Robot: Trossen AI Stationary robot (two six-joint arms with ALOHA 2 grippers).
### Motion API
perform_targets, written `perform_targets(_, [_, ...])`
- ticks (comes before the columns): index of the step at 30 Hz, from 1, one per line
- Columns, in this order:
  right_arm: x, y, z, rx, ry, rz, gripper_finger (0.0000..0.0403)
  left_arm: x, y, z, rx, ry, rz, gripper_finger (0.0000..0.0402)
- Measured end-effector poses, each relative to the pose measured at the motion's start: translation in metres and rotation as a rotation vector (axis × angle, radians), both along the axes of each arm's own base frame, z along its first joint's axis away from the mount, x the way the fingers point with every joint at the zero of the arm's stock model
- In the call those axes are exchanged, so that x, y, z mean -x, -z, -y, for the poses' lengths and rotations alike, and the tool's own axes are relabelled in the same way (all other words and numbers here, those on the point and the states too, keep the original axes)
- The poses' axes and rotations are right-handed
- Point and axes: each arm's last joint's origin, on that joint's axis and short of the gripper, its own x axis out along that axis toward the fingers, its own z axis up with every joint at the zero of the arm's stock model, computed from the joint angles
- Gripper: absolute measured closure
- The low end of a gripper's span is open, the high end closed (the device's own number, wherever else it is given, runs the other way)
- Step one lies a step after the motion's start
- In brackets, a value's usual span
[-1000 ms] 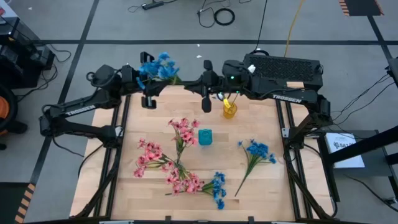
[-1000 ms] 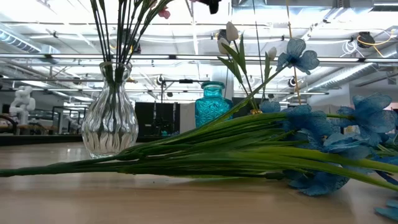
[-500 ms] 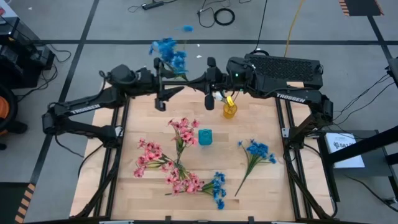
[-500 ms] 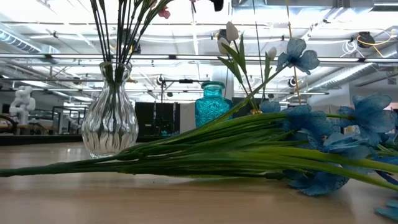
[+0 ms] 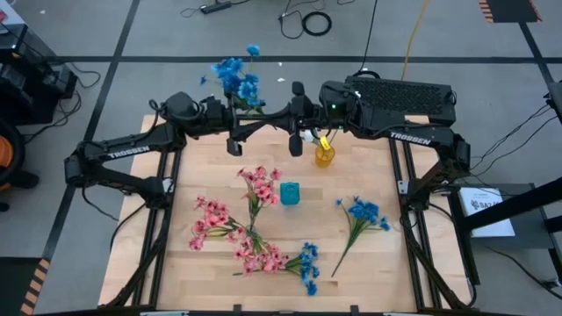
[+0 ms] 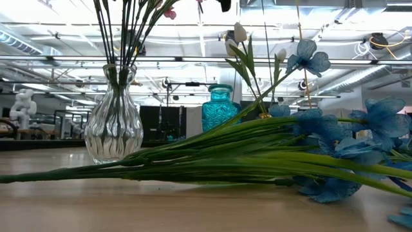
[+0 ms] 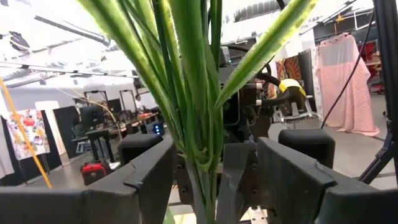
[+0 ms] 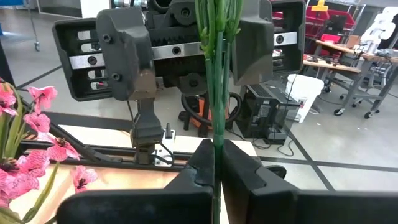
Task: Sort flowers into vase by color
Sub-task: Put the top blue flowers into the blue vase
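Two claws meet at the table's far edge: right claw [image 8: 214, 163] pinched tight on the blue spray's stem [image 8: 214, 74], left claw [image 7: 211, 174] spread wide around that stem, not gripping (handover looks done). Blue blossoms [image 5: 237, 79] hang out past the far edge. Risks: top-heavy spray could swivel in the single pinch; leaves may snag the left fingers [image 7: 134, 177] on withdrawal, tugging it loose; yellow vase [image 5: 324, 155] nearby could tip.
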Motion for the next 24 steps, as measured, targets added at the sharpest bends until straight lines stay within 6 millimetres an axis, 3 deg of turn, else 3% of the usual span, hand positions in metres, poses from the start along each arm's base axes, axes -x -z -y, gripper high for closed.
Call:
perform_targets(12, [0.0, 0.001, 0.0, -0.002, 0.0, -0.009, 0.0402, 0.001, -0.0022, 0.0005, 0.04, 0.023, 0.02, 0.026])
perform_targets(24, [-0.0001, 0.0022, -0.0002, -0.007, -0.002, -0.021, 0.0402, 0.0026, -0.0038, 0.0024, 0.024, 0.067, 0.024, 0.0265])
